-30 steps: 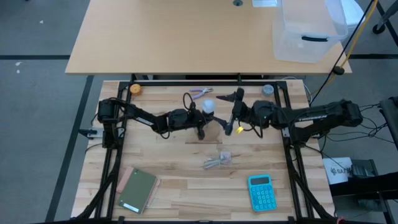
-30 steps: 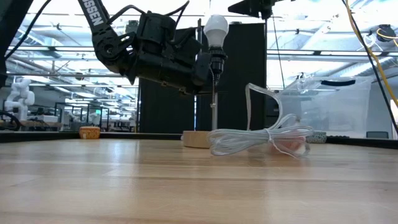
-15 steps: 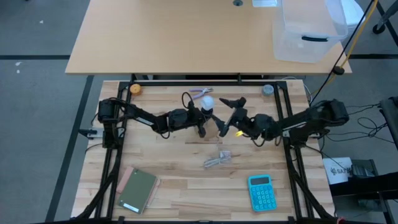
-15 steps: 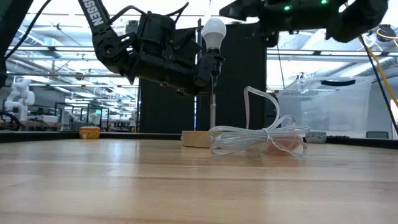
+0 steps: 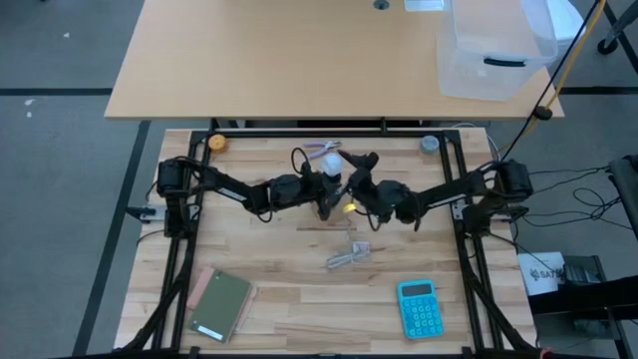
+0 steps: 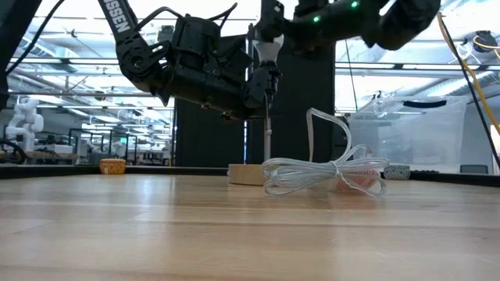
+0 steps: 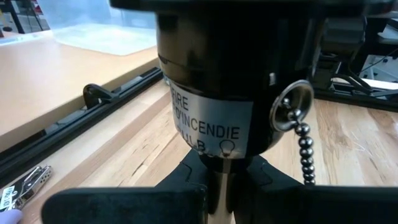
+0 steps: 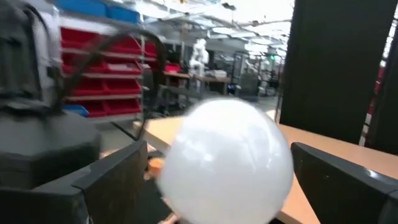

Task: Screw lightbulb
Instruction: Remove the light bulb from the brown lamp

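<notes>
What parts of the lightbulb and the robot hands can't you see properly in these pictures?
- Lightbulb: right wrist view blurs it and the picture's edge cuts off its bottom; its screw end is hidden.
- Lightbulb, low view: the right gripper covers most of it.
- Socket: left wrist view cuts off its top, so how far the bulb is screwed in cannot be told.
- Left gripper: high view is too small to show what it clamps.
</notes>
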Action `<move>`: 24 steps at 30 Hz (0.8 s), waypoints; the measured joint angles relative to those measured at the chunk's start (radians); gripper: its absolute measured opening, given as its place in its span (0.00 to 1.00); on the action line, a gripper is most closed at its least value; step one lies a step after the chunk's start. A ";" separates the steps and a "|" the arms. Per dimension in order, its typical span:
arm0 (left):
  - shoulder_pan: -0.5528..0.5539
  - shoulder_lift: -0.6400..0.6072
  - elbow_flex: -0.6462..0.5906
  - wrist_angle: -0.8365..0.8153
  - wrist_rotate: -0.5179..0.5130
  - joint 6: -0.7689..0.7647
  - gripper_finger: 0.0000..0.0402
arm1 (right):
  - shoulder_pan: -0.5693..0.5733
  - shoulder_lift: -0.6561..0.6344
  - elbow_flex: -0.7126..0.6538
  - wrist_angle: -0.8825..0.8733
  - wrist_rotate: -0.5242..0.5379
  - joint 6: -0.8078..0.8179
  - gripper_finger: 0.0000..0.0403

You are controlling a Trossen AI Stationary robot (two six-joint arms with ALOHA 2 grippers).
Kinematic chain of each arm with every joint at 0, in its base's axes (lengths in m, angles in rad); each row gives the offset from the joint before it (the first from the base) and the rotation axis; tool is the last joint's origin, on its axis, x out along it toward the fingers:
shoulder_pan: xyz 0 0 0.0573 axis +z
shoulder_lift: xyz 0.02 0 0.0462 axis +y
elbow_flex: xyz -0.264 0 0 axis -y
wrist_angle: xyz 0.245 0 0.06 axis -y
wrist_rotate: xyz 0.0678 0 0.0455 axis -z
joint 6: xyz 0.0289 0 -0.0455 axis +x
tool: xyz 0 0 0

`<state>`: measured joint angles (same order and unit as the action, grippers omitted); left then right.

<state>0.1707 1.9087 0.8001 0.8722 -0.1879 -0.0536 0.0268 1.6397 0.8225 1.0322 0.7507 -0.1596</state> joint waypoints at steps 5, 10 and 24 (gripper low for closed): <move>0.000 0.000 0.000 -0.001 0.000 0.000 0.08 | -0.027 0.018 0.024 -0.037 -0.032 0.018 0.89; 0.000 0.000 0.000 -0.003 0.000 0.000 0.08 | -0.047 0.019 0.024 -0.046 -0.054 0.039 0.73; 0.003 0.000 -0.001 -0.007 0.036 0.008 0.08 | -0.099 0.007 0.024 -0.105 -0.236 0.036 0.62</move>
<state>0.1733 1.9083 0.7990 0.8652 -0.1521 -0.0460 -0.0723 1.6463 0.8467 0.9275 0.5148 -0.1234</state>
